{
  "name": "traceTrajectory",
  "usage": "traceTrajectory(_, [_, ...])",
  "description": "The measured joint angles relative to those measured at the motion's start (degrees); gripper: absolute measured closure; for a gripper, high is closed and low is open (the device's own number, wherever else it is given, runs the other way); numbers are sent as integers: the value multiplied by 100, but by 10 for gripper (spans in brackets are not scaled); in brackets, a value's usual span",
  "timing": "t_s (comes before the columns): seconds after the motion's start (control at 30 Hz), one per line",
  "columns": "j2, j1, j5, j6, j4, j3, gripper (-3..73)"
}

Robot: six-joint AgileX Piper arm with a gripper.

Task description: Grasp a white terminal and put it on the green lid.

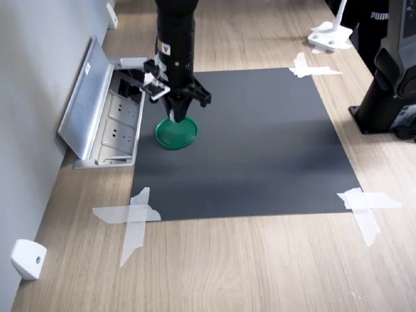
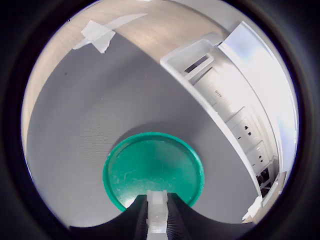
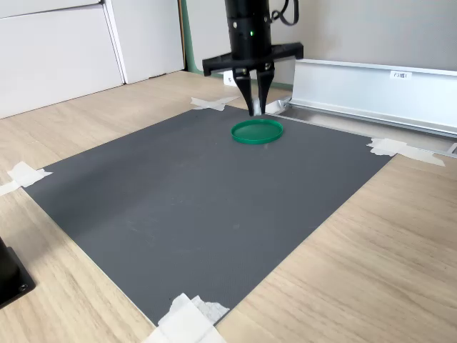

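Pinching tiny white rectangular plastic terminal (image 2: 157,210) between nearly closed jaws of black gripper (image 2: 157,220), tips pointing down. Hovering just above flat round dark-green plastic lid (image 2: 152,172), over its rim nearest jaws; contact with lid not discernible. Lid lying flat on dark grey mat (image 1: 260,143), taped at corners to wooden tabletop (image 1: 260,266). Open silver socket box (image 1: 110,123) just beside the jaws, off mat edge.

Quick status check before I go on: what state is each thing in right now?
Gripper: shut on the tiny white plastic terminal, above the lid's edge.
Tiny white plastic terminal: held between the fingers, not yet released.
Flat round dark-green plastic lid: lying flat on the mat, nothing on it.
Silver socket box cover: flipped open.
Dark grey mat: taped at its corners.
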Motion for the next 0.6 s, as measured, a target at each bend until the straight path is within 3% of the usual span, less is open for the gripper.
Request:
traceTrajectory(0.2, [205, 0, 0, -109, -133, -30, 529])
traceTrajectory(0.47, [229, 0, 0, -125, -13, -43, 207])
traceTrajectory(0.6, [-95, 0, 34, -115, 241, -43, 129])
